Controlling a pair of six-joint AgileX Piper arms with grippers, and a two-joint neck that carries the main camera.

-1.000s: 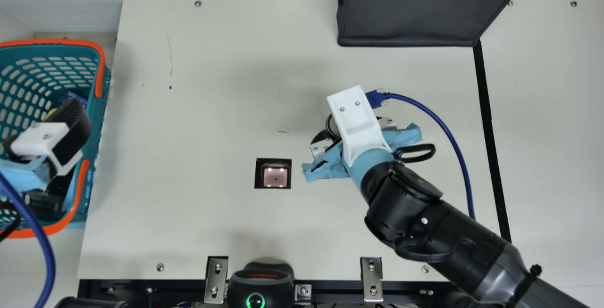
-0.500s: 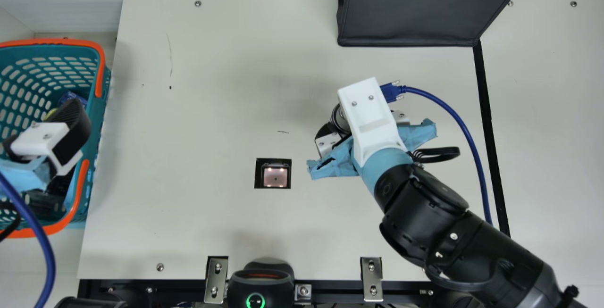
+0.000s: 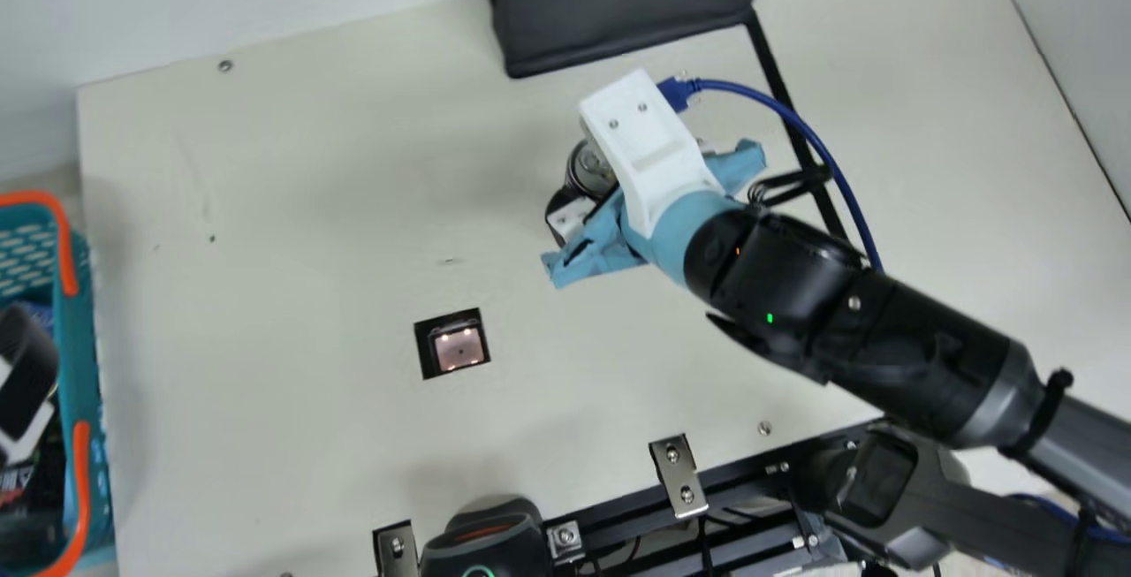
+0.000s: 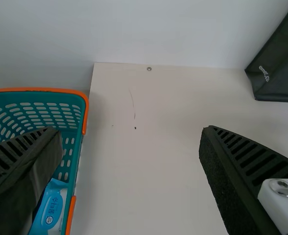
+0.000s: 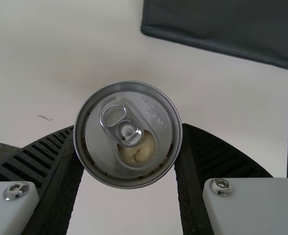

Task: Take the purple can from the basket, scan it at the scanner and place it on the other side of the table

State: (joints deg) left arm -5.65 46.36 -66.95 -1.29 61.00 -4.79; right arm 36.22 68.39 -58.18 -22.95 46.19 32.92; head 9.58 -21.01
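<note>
The can, whose silver lid (image 3: 590, 170) is visible beside the white camera mount, is between the fingers of my right gripper (image 3: 568, 206), over the table's right half in the main view. In the right wrist view both fingers of the right gripper (image 5: 129, 131) press against the can (image 5: 127, 134), its lid facing the camera; its side colour is hidden. The scanner (image 3: 459, 349) lies to the can's lower left. My left gripper (image 3: 26, 374) is over the teal basket (image 3: 84, 330) at the left edge. Wide apart and empty stand the fingers of the left gripper (image 4: 129, 131).
A dark bag (image 3: 618, 11) stands at the table's back. A black strip (image 3: 778, 91) crosses the table by the right gripper's cable. The basket holds several items, among them a blue-and-white pack (image 4: 51, 208). Metal brackets (image 3: 679, 475) line the front edge.
The neck camera has turned, shifting the whole main view. My right gripper, holding the can, has moved farther from the scanner, toward the black strip.
</note>
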